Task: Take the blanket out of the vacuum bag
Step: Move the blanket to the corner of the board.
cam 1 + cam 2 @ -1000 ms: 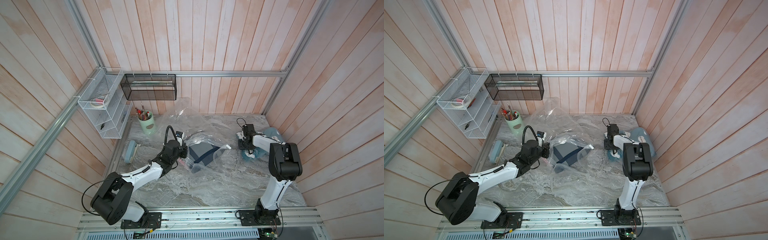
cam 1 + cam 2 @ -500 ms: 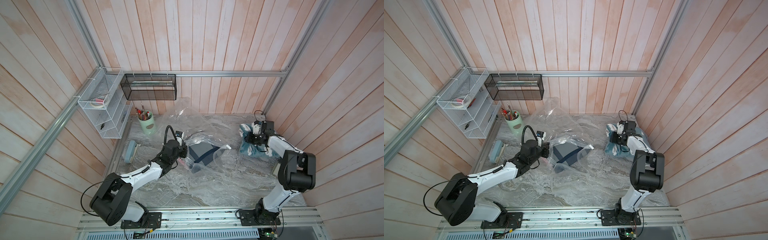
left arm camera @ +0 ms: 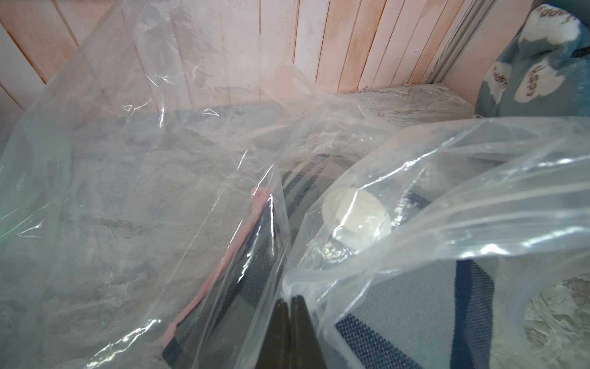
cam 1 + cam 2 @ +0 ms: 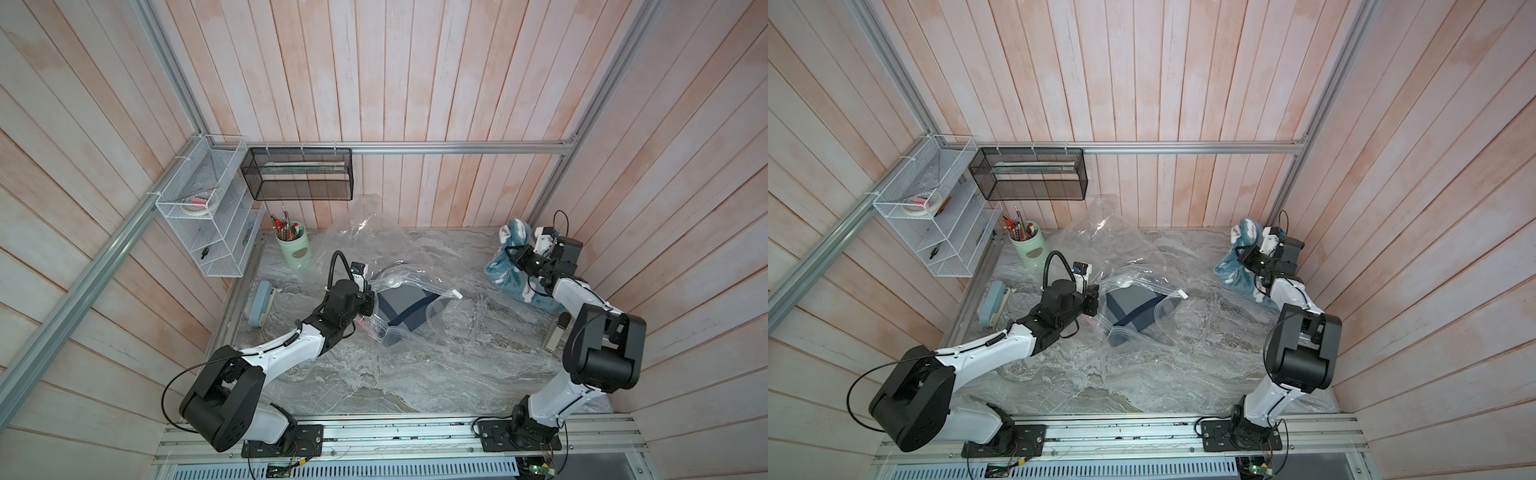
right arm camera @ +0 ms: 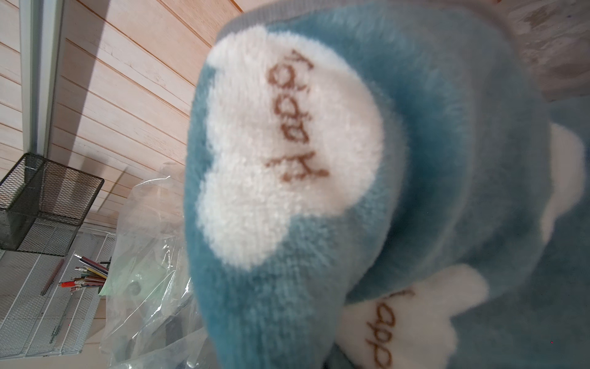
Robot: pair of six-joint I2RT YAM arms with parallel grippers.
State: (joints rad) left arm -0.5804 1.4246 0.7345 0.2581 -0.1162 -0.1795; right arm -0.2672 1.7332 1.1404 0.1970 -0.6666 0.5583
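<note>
The vacuum bag point(image 4: 386, 253) point(image 4: 1113, 249) point(image 3: 159, 159) is clear crinkly plastic spread over the middle of the table, with a white slider clip point(image 4: 457, 294) and a round white valve point(image 3: 357, 220). A grey-and-navy folded cloth point(image 4: 405, 307) lies inside it. My left gripper point(image 4: 370, 305) point(image 4: 1094, 305) point(image 3: 290, 300) is shut on a fold of the bag's plastic. The blanket point(image 4: 509, 270) point(image 4: 1235, 274) point(image 5: 319, 159), fluffy blue with white clouds, is outside the bag at the back right corner. My right gripper point(image 4: 515, 255) point(image 4: 1246, 257) is shut on it and holds part of it raised. Its fingers are hidden in the right wrist view.
A green pencil cup point(image 4: 293, 249) stands at the back left, below a white wire shelf point(image 4: 199, 232) and a black mesh basket point(image 4: 297, 174). A pale blue stapler-like item point(image 4: 259, 307) lies at the left edge. A small object point(image 4: 552, 338) lies by the right wall.
My right gripper has closed and carried the blanket toward the back right corner, lifting it. The left arm and the bag have stayed put.
</note>
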